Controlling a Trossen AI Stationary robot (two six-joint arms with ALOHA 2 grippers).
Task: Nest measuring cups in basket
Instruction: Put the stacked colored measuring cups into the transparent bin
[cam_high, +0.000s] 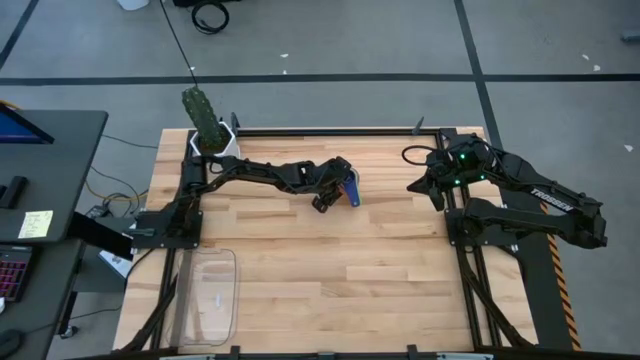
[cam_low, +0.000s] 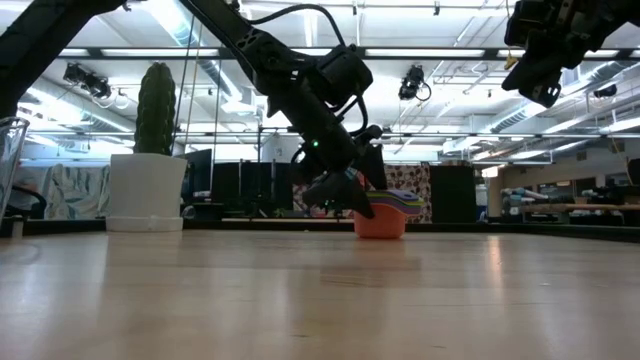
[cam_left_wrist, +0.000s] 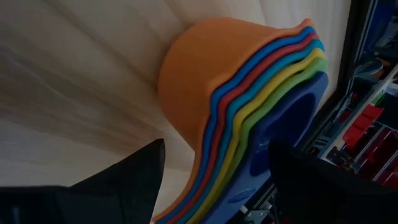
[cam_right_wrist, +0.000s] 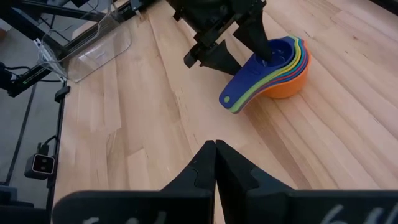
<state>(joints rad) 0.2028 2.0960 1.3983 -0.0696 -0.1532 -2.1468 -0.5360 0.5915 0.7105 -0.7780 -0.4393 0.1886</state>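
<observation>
I'm working w/ my left gripper (cam_right_wrist: 239, 45) right over the measuring cups (cam_right_wrist: 280, 65), fingers spread wide, one on each side of the stack, not closed on anything yet. The cups are already nested into one another, orange outermost, dark blue innermost, handles fanned out together, sitting on the table (cam_high: 330, 260) near its far edge, approx. mid-width. In the left wrist view the stack (cam_left_wrist: 249, 118) is filling the gap between my two fingers (cam_left_wrist: 127, 180), so I'm judging this as the pre-grasp step: lining up on the stack before pinching it.

The basket (cam_high: 208, 298) is lying well apart from the cups, at the near left corner of the table, nothing in it. My right gripper (cam_right_wrist: 214, 165) is waiting up high on the right side, fingers pressed together, holding nothing.

Next move, prob.: closing on the stack's rim or wall firmly enough that all cups lift as one, then carrying it across to the basket. Risk: inner cups slipping out if I'm catching only the orange one.
</observation>
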